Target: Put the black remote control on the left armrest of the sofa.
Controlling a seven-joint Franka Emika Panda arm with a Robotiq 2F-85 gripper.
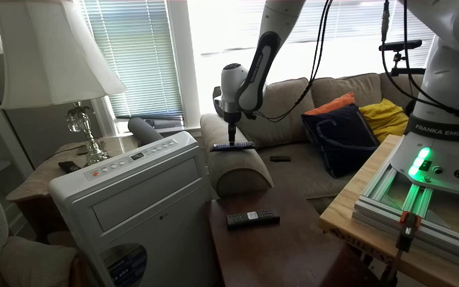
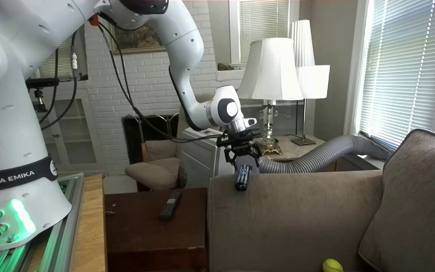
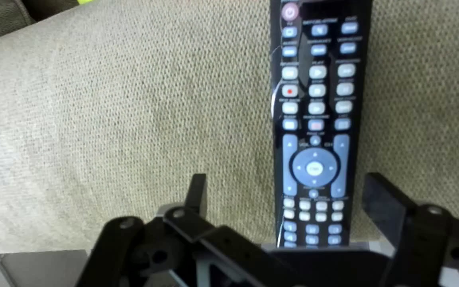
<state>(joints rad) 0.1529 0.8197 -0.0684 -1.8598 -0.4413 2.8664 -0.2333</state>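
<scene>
Black remote control [image 3: 316,119], lying crosswise atop the left armrest [image 1: 235,162] of the sofa [image 1: 291,175]; Robotiq gripper [image 3: 285,184] over that armrest, fingers spread wider than the remote, gripping nothing, presumably parted to leave it on broad padding.

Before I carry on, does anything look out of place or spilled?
In an exterior view, a tennis ball sits near a sofa back cushion; it looks stray, unrelated to the job. A remote lies crosswise on the rounded armrest, so might slip. No spill shows.
</scene>
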